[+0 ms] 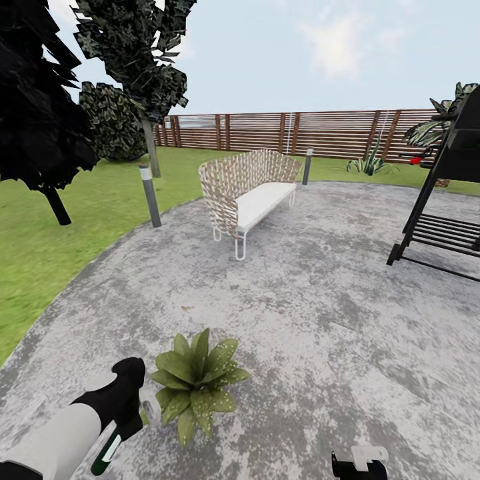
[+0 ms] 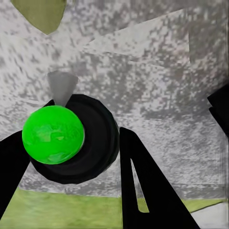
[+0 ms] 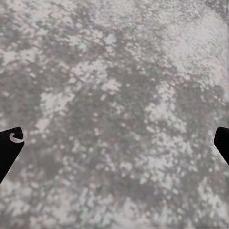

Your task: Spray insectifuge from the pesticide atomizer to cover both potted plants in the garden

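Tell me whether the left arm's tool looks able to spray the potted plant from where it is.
Probably yes: the left tool, holding the pesticide atomizer, sits right beside the potted plant, nothing between them.

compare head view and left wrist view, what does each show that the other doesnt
Head view alone: the wicker bench, the slatted fence, a black rack, the whole potted plant, and the right pincer.

Left wrist view alone: a close look at the pesticide atomizer, its bright green rounded end between the dark fingers.

Both: the left pincer shut on the atomizer, the grey paved patio, some lawn.
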Tool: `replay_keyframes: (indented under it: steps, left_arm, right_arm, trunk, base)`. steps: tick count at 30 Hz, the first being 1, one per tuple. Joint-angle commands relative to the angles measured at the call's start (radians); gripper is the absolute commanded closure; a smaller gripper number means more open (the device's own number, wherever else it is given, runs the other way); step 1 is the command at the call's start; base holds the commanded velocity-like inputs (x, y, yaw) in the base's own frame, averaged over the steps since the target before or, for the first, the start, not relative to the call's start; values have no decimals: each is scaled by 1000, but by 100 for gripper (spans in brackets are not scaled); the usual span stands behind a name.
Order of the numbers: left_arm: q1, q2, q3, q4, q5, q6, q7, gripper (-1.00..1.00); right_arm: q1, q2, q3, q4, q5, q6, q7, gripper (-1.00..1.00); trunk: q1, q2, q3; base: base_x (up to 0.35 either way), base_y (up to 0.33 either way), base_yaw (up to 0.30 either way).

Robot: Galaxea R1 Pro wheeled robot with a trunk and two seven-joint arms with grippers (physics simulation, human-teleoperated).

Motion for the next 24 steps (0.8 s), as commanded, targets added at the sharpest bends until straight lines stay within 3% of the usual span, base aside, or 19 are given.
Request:
replay_keyframes:
  steps: [1,7,11,14,17,24]
  left_arm:
    - [0,0,-5,-1,-4,5,-8,100]
    - [7,2,-1,46,-2,2,2,100]
    - [7,-16,14,39,1,2,97,100]
    - [8,-21,36,37,5,2,137,100]
    - [9,-20,92,36,29,-3,161,100]
    - [9,-22,129,36,37,-49,170,100]
  right_arm:
    - [0,0,9,0,-10,-3,-2,-100]
    - [0,1,9,0,-10,-3,-2,-100]
    - [0,2,10,0,-10,-3,0,-100]
    - [0,3,10,0,-9,-3,0,-100]
    - [0,2,9,0,-10,-3,0,-100]
    - [0,2,9,0,-10,-3,-1,-100]
  trunk:
    - [0,0,-1]
    - [0,0,-1]
    - [0,0,-1]
    - [0,0,-1]
    - [0,0,-1]
    - [0,0,-1]
  base:
    - [0,0,-2]
    - [0,0,0]
    - [0,0,0]
    - [0,0,0]
    - [0,0,0]
    - [-8,2,0]
